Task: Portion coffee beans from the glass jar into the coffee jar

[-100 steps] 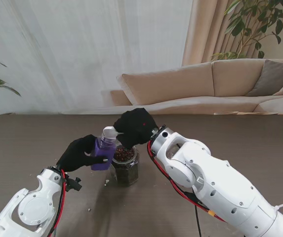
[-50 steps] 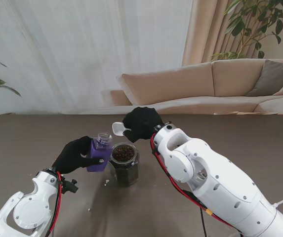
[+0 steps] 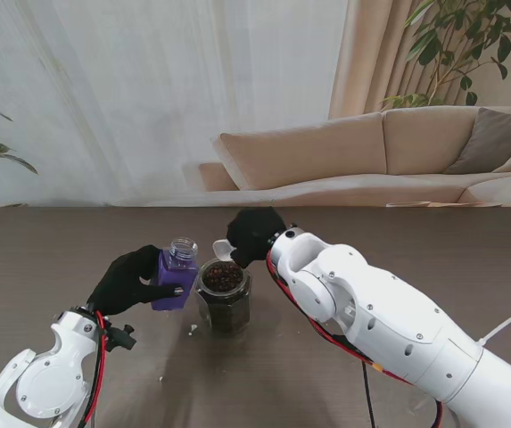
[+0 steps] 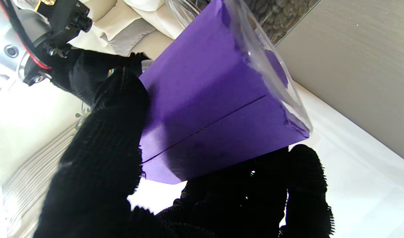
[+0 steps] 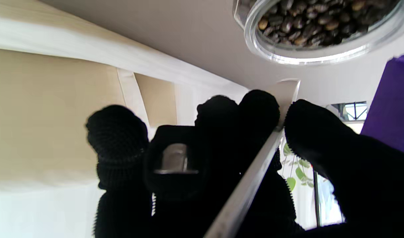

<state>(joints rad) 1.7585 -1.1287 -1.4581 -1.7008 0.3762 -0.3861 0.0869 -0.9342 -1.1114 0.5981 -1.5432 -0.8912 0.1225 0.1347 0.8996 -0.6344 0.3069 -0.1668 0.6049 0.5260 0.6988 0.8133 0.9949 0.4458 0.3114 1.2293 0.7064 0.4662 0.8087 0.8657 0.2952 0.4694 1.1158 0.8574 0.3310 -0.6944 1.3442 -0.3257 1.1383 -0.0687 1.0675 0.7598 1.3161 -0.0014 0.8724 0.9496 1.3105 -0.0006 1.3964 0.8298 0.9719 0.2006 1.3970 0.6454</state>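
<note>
Left hand fingers wrap purple coffee jar, beside open glass jar of beans on brown counter. Right hand pinches white scoop. Beige sofa, curtains behind.

Stand view: high, looking down and forward over the table toward the sofa. Both wrist views close, inverted, looking along the fingers; all three share the purple-wrapped coffee jar and glass jar
</note>
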